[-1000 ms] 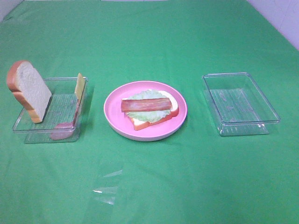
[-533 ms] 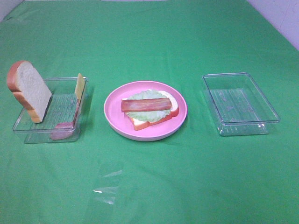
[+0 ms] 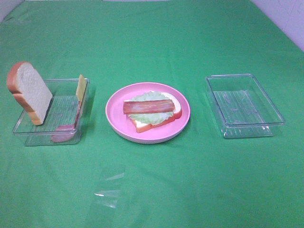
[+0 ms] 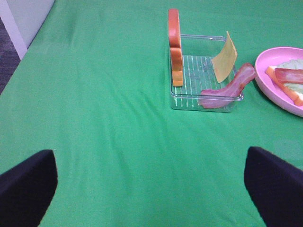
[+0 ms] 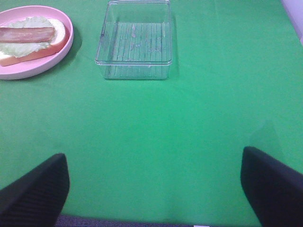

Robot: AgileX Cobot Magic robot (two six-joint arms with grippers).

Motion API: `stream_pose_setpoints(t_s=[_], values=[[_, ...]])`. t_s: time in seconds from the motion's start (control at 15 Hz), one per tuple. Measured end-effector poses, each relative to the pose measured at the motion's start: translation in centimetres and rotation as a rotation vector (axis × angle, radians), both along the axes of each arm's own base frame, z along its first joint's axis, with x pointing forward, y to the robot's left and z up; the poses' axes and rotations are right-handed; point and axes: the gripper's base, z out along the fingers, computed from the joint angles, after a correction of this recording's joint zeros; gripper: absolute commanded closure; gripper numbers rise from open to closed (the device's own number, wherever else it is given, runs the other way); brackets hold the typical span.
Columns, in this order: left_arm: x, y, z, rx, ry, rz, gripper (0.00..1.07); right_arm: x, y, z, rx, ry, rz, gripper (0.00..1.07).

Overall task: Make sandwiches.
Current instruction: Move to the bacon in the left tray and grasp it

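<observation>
Sandwich (image 3: 151, 113) is half stacked. Cheese (image 3: 81, 88) is likely needed next. Left gripper (image 4: 151, 187) and right gripper (image 5: 152, 187) are spread wide, empty.

Both wrist views crop the pink plate (image 4: 272, 59) and the fingers of the left gripper (image 4: 150, 158) and right gripper (image 5: 154, 156). Lettuce (image 3: 142, 116) hides most of the bottom bread slice (image 3: 151, 126).

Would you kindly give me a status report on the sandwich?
Left gripper and right gripper open, empty. Sandwich on pink plate unfinished, no top slice. Nothing in the way.
</observation>
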Motion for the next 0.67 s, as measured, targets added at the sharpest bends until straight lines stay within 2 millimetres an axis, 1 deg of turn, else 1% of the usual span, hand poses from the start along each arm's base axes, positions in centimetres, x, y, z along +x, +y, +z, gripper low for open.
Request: stream_pose_setpoints(t_s=[0.67], values=[[0.00,0.00,0.00,0.000,0.000,0.000,0.07,0.00,0.00,0.00,0.000,0.000,0.000,0.11]])
